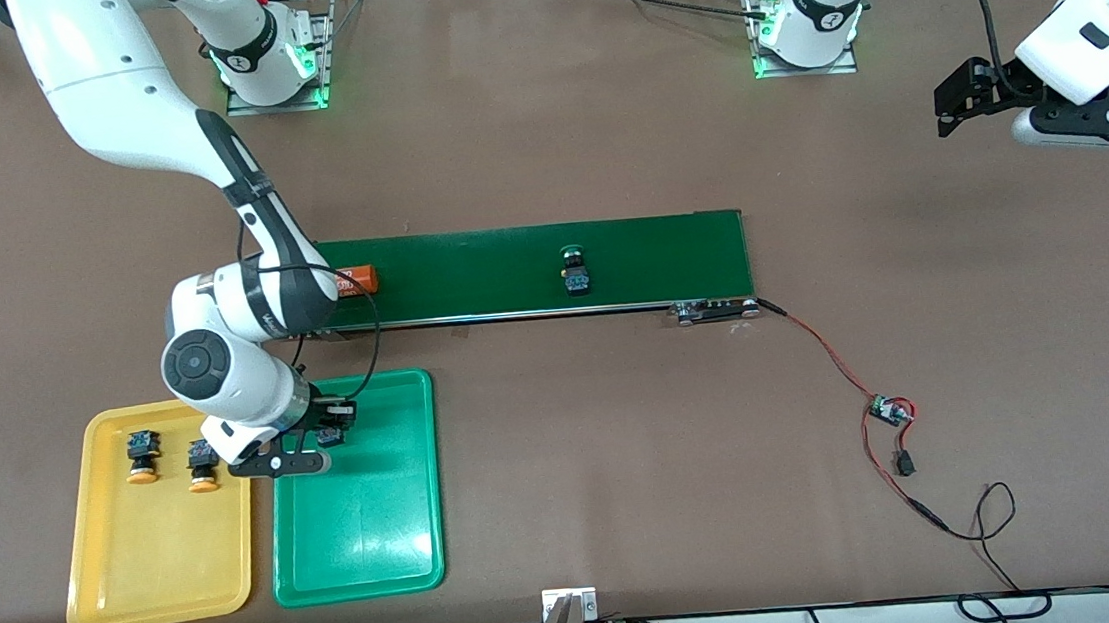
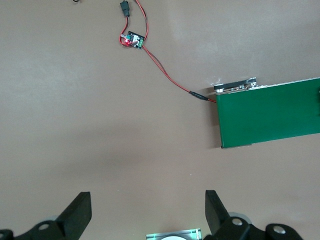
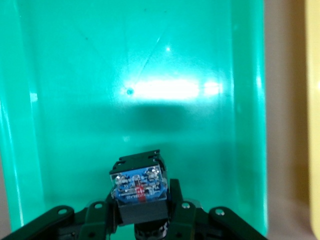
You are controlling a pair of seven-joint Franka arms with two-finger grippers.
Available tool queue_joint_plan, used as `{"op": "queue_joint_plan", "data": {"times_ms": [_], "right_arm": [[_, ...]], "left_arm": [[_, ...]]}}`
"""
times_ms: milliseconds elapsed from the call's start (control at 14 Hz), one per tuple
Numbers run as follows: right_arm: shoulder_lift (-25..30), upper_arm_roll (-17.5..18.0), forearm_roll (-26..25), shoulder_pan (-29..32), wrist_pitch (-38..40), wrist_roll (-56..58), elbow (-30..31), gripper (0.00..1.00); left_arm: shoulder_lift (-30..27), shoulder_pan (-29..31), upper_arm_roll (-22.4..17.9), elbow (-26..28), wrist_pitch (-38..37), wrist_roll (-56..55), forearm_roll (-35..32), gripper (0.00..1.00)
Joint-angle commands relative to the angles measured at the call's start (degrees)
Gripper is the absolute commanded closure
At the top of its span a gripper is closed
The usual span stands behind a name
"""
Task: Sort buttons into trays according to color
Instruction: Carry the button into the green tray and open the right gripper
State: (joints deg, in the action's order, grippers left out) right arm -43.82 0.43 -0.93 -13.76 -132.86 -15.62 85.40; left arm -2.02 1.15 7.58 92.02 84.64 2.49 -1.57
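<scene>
Nearest the front camera, the shallow green plastic tray with rounded corners [image 1: 358,529] is lying on the brown tabletop [image 1: 567,451], just apart from the matching yellow plastic tray [image 1: 161,572] on the side toward the right arm's end of the tabletop. Two small push-buttons with black-and-blue bodies and round yellow-orange caps [image 1: 141,456] [image 1: 203,465] are already resting in the yellow tray, at its end farther from the camera. The right claw [image 1: 329,435] is hovering over the green tray's farther end and is clamping a third black-and-blue push-button [image 3: 138,186] between its fingers; its cap is hidden from every view, so its colour cannot be confirmed. Farther from the camera than the green tray, the long dark-green conveyor belt [image 1: 531,268] is carrying the last push-button with a green cap [image 1: 575,272] near its middle, plus an orange cylinder with white lettering [image 1: 354,280] at its end nearest the trays. The left claw [image 2: 145,210] is waiting with its fingers spread wide and holding nothing, over bare tabletop, well apart from the green tray and past the belt's motor end. The step in hand appears to be placing the third button; the next move likely calls for lowering it to the tray floor and letting go.
</scene>
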Motion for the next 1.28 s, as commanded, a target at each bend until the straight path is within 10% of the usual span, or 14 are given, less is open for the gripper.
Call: {"op": "queue_joint_plan", "data": {"times_ms": [0, 143, 214, 285, 1212], "right_arm": [[-4.24, 0.10, -0.13, -0.13, -1.61, 0.77, -4.09, 0.85], [-5.83, 0.19, 0.22, 0.57, -1.96, 2.25, -4.98, 0.83], [-6.18, 0.19, 0.75, 1.01, -3.36, 3.13, -4.98, 0.62], [-6.01, 0.19, 2.41, 1.01, -4.33, 2.97, -4.90, 0.01], [14.20, 0.27, 4.44, -14.60, 12.63, -8.72, 5.90, 0.00]], "left_arm": [[0.08, 0.08, 0.16, -1.23, -1.32, -0.47, 0.25, 0.00], [0.08, -0.01, 0.25, -1.23, -1.32, -0.47, 0.25, 0.00], [0.17, 0.08, 0.16, -1.31, -1.32, -0.12, 0.25, 0.00], [0.17, 0.08, 0.07, -1.92, -1.49, -0.20, 0.25, 0.00], [0.26, 0.08, 0.07, -2.19, -2.81, 0.15, 0.25, 0.00]]}}
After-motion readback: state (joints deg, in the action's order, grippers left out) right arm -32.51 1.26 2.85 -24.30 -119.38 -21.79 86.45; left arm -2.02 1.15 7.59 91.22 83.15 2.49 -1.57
